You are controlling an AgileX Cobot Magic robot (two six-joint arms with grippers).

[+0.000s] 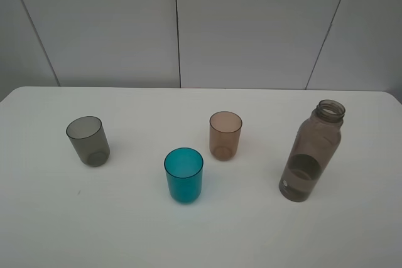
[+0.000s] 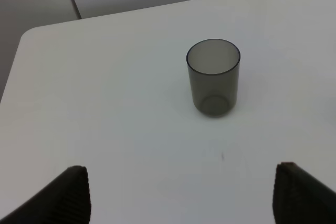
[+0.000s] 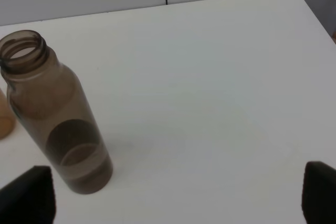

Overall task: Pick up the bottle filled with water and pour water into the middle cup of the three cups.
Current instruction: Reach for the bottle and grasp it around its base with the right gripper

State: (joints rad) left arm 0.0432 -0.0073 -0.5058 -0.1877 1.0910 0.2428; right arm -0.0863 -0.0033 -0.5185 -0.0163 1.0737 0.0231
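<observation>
The smoky brown-grey bottle (image 1: 310, 152) stands upright with no cap on the right of the white table (image 1: 352, 230), partly filled with water. It also shows in the right wrist view (image 3: 55, 116). The teal-blue middle cup (image 1: 184, 175) stands in front, between the smoky grey cup (image 1: 88, 140) on the left and the brownish-pink cup (image 1: 225, 135). The grey cup shows in the left wrist view (image 2: 213, 77). My left gripper (image 2: 181, 195) is open and empty, short of the grey cup. My right gripper (image 3: 173, 195) is open and empty, with the bottle ahead near one finger. Neither gripper shows in the exterior high view.
A grey panelled wall (image 1: 188, 23) runs behind the table's far edge. The table's rounded corner (image 2: 29, 35) lies beyond the grey cup in the left wrist view. A sliver of the pink cup (image 3: 4, 119) shows beside the bottle.
</observation>
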